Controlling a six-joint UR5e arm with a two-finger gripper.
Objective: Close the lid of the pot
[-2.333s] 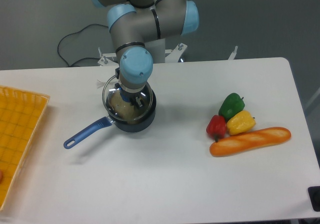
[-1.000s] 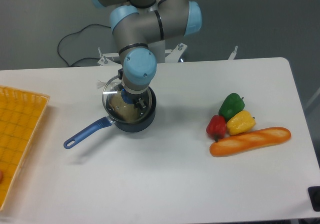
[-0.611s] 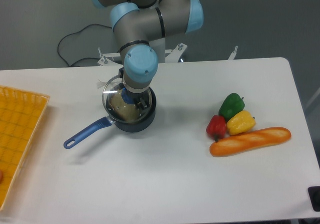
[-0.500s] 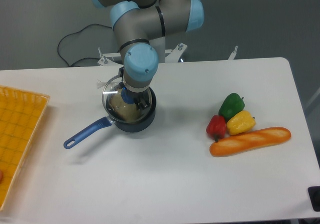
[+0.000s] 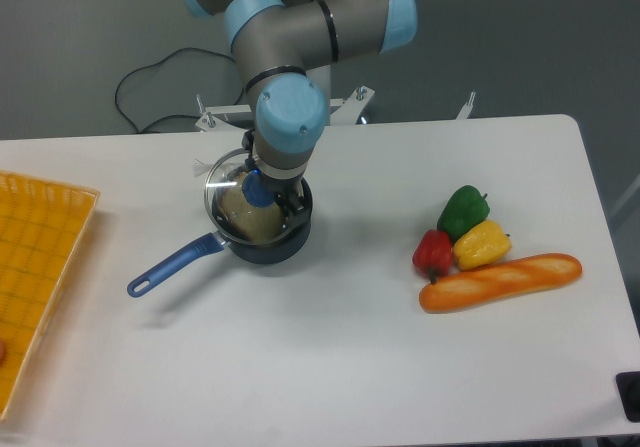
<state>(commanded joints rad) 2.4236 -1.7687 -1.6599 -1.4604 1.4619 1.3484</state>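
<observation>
The dark navy pot [image 5: 272, 248] stands left of the table's middle, its blue handle [image 5: 170, 265] pointing to the front left. The clear glass lid [image 5: 224, 189] lies over the pot's mouth, shifted a little to the left, and its blue knob [image 5: 254, 189] shows just below the arm's wrist. My gripper [image 5: 274, 197] hangs right above the lid, mostly hidden by the blue wrist joint. One dark finger [image 5: 291, 204] shows to the right of the knob, and the knob looks free of the fingers, so the gripper seems open.
A green pepper [image 5: 463, 210], a red pepper [image 5: 433, 253], a yellow pepper [image 5: 482, 244] and a baguette [image 5: 500, 281] lie together at the right. An orange tray [image 5: 30, 267] sits at the left edge. A black cable [image 5: 150, 87] runs behind the table.
The arm's wrist has risen and drifted a little to the right, while lid and pot stayed where they were. More of the blue knob shows now.
</observation>
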